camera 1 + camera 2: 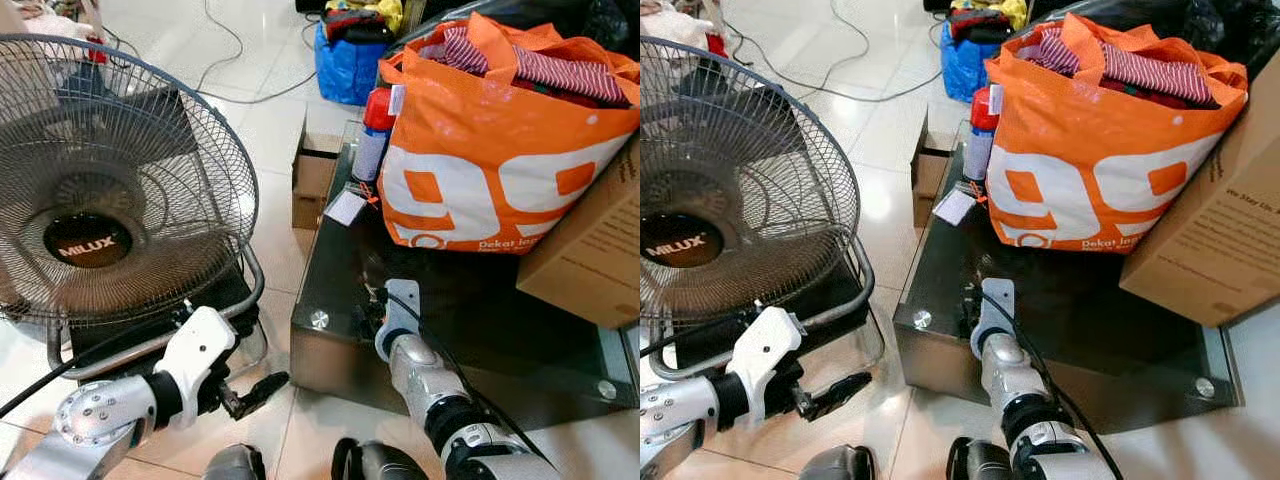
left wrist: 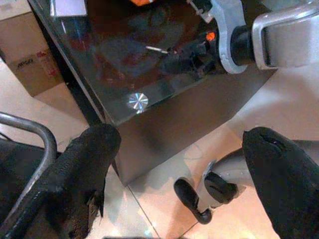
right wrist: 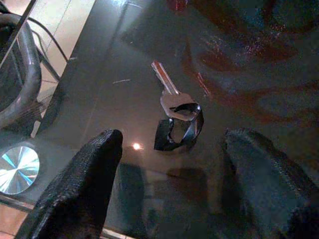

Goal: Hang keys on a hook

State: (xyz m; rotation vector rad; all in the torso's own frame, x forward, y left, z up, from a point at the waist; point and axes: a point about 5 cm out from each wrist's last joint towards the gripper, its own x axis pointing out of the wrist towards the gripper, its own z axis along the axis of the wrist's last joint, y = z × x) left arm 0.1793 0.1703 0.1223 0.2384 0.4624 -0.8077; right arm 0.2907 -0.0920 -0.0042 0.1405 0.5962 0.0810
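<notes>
A large floor fan (image 1: pixel 100 190) labelled MILUX occupies the left of the head view, its cage cut off at the left edge. An orange shopping bag (image 1: pixel 490 150) stuffed with striped cloth fills the upper right, standing on a dark glass table (image 1: pixel 330 270); a cardboard box (image 1: pixel 590 250) at right is cropped by the frame.

The left gripper (image 2: pixel 174 164) hangs low beside the table's corner over the tiled floor, fingers spread wide apart.

The right gripper (image 3: pixel 169 174) is over the glass near the table's front edge, fingers apart, empty. The key (image 3: pixel 172 97), silver with a black loop, lies flat on the glass just beyond the fingertips, untouched. Reflections obscure the surrounding tabletop.
</notes>
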